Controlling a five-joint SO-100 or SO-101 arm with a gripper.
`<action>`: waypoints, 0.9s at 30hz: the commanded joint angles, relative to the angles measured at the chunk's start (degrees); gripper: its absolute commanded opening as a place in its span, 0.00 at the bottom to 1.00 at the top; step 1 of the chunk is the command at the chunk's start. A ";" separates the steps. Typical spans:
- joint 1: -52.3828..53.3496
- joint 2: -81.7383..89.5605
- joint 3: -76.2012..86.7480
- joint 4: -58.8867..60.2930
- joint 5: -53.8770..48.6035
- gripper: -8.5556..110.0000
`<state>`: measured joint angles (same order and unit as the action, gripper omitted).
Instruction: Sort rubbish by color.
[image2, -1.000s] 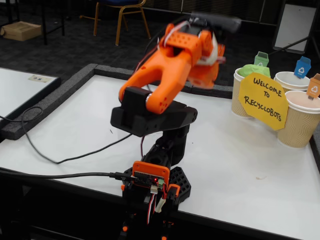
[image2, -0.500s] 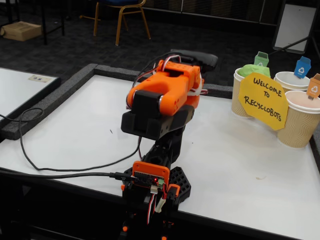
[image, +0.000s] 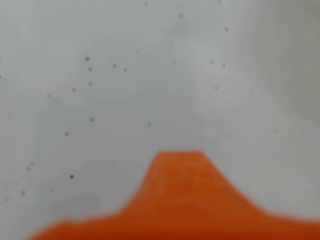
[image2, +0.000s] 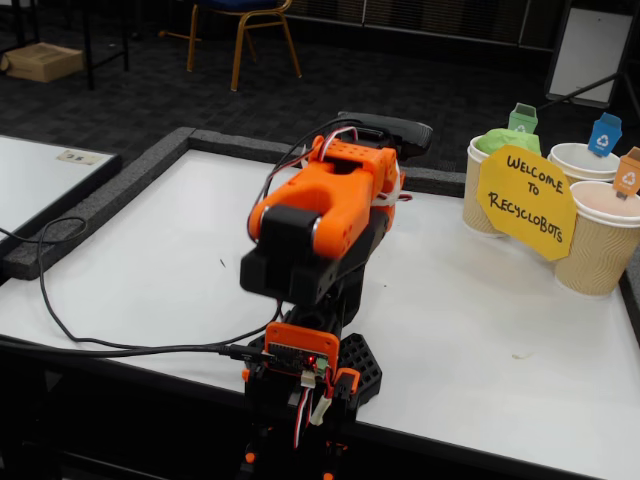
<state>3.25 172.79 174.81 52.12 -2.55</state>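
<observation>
Green wad (image2: 505, 141) sits in its cup (image2: 482, 190), no rubbish left on my table (image2: 470, 310); my pincer's opening I cannot tell.

Wad (image2: 507, 141) in back cup (image2: 484, 190) (right of arm (image2: 325, 205)).

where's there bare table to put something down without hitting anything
Open white table lies left of the arm, bordered by the black cable. Another bare stretch runs between the arm and the paper cups. The far right corner is crowded with cups and the yellow sign.
</observation>
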 joint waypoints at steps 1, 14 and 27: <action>-0.97 9.84 -0.44 3.25 -1.23 0.07; 0.00 15.47 0.26 8.35 -1.23 0.07; -0.09 15.56 -1.93 17.05 -0.70 0.07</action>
<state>3.25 186.15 177.36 68.29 -2.55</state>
